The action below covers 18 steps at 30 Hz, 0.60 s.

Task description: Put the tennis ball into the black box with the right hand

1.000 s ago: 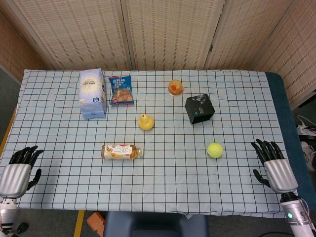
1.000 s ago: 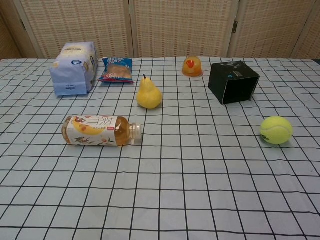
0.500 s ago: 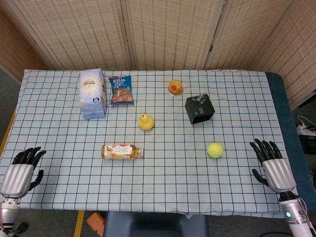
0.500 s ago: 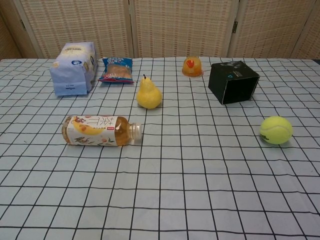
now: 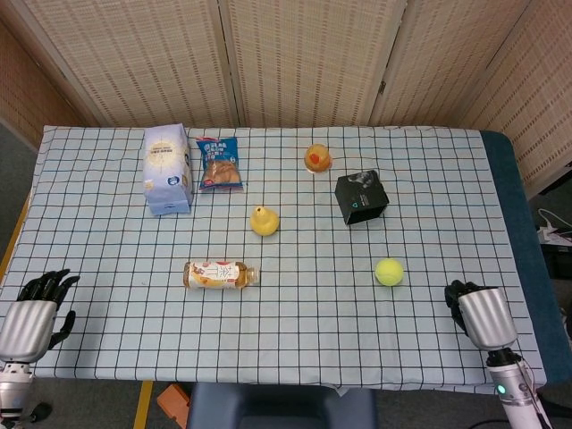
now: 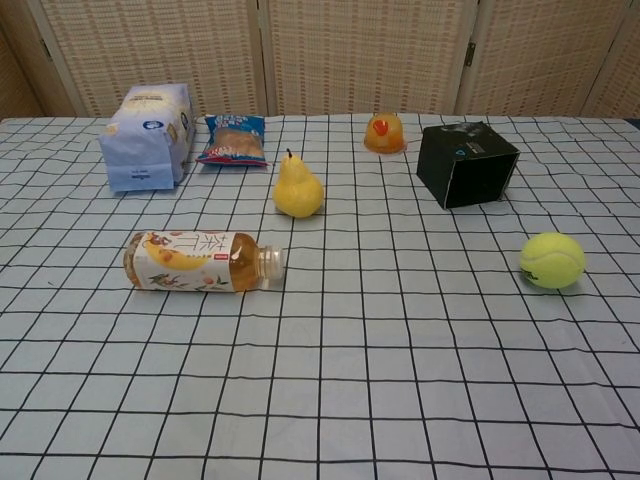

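A table covered in a white cloth with a black grid (image 5: pixel 295 313) is seen from above in the head view and from low at the front edge in the chest view. The tennis ball (image 5: pixel 389 272), yellow-green, lies on the cloth at about four o'clock from the table's middle, untouched. The black box (image 5: pixel 361 197) sits at about eleven o'clock from the ball, apart from it, turned at an angle to the grid. The right hand (image 5: pixel 478 310) is at the table's near right edge, at about four o'clock from the ball and well apart from it; its back faces up and its fingers look curled in, holding nothing. The left hand (image 5: pixel 31 315) rests at the near left corner, empty, with dark fingers spread. A yellow pear (image 5: pixel 264 221) stands near the centre. A tea bottle (image 5: pixel 220 275) lies on its side at seven o'clock from the pear. At the far side are a pale blue bag (image 5: pixel 167 169), a blue snack packet (image 5: pixel 219 164) just beside it, and an orange jelly cup (image 5: pixel 317 158) at eleven o'clock from the box.
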Motion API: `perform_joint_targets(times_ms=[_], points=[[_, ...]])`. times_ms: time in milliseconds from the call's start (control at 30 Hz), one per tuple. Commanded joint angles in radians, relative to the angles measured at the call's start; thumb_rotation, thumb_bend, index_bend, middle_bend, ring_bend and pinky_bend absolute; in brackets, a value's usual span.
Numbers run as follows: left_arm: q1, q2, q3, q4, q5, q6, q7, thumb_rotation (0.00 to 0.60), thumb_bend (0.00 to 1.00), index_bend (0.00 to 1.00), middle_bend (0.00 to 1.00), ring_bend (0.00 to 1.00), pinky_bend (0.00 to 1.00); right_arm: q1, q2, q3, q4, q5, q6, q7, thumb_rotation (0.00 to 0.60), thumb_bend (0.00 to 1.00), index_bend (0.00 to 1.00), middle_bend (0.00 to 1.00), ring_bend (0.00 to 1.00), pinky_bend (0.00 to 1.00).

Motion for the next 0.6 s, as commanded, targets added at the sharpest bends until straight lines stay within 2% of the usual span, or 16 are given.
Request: perform_joint_targets(times_ms=[33,300,600], points=[[0.000,0.002,0.001,-0.003,0.000,-0.003,-0.001,0.600,0.46,0.21,0.12,0.10,0.17,0.017,-0.012,-0.016,-0.020,0.004,-0.065,-0.076,0.600,0.97,0.99,0.87,0.93,1.00],[-0.005,0.008,0.005,-0.013,-0.015,-0.027,0.006,0.600,0.46,0.21,0.12,0.10,0.18,0.056,-0.039,-0.047,-0.054,0.037,-0.212,-0.164,0.600,0.97,1.00,0.92,0.96,1.00],[-0.011,0.010,0.010,-0.022,-0.021,-0.048,0.019,0.600,0.46,0.21,0.13,0.10,0.18,0.083,-0.102,-0.051,-0.011,0.049,-0.265,-0.164,0.600,0.97,1.00,0.92,0.96,1.00]])
